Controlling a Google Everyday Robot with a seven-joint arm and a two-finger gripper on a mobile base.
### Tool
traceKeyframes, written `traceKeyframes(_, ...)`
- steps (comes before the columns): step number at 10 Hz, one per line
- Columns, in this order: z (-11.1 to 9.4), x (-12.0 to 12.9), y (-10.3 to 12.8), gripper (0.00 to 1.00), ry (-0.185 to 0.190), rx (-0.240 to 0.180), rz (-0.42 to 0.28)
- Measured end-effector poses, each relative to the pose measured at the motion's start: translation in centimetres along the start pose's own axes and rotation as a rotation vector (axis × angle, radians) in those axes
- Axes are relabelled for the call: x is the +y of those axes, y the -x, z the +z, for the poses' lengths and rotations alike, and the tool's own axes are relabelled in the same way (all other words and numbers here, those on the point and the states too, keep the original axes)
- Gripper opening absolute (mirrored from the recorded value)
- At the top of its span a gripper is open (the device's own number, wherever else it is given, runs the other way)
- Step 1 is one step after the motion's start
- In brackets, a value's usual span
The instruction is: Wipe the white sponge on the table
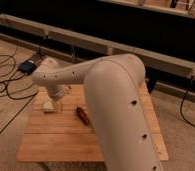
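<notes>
1. At the left side of the table (66,145): gripper (57,100), jaws apart, reaching for the white sponge (49,106).
2. White sponge: lying flat on the slatted top, near the left edge; contact with gripper not discernible.
3. Progress: early stage; grasp and wiping strokes judged outstanding.

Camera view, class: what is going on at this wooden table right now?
A one-armed robot reaches across the table, with its gripper extended toward the white sponge, on the left of the picture. The gripper is open, so the sponge is not yet gripped; whether they touch is unclear. A dark block with an orange-red top lies nearby, untouched.
</notes>
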Motion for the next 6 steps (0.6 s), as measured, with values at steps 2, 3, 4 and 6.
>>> traceKeyframes(2,1.7,-0.5,1.7,0.80,0.009,0.008,-0.045)
traceKeyframes(3,2.3,-0.9,2.3,0.80,0.013,0.012,-0.059)
traceKeyframes(4,3.3,-1.4,3.0,0.80,0.016,0.019,-0.077)
traceKeyframes(6,4.8,-2.0,4.0,0.80,0.023,0.034,-0.101)
